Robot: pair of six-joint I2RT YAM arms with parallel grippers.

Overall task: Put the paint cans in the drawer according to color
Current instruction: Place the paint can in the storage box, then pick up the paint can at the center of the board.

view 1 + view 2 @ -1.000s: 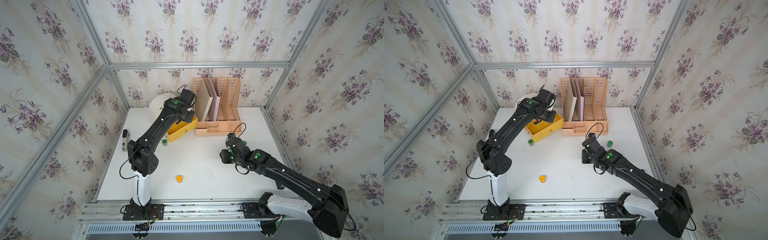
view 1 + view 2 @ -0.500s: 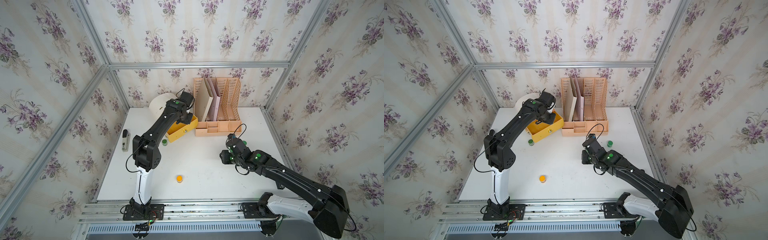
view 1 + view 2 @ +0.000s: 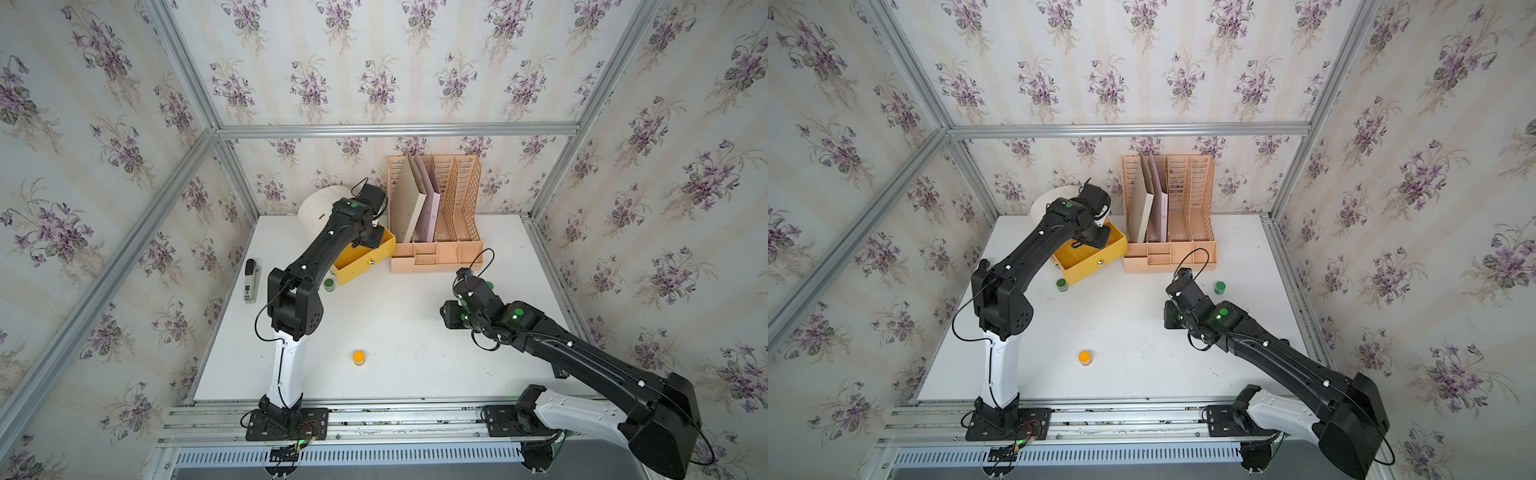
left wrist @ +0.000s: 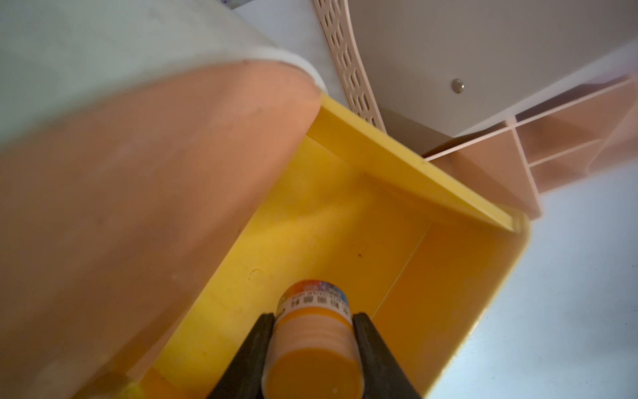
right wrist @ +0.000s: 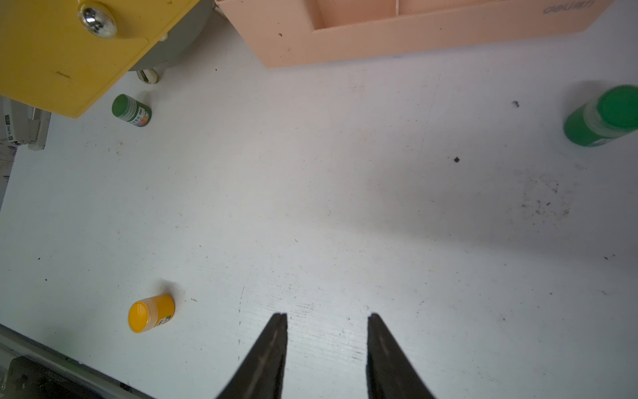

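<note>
Paint can (image 4: 312, 342), orange, gripped by our left jaws at lower centre, hangs over matching yellow drawer (image 4: 345, 214); right jaws gape empty.

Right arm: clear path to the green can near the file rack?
Likely yes. The right gripper is open and empty; the green can stands on bare table close beside it, nothing between them.
</note>
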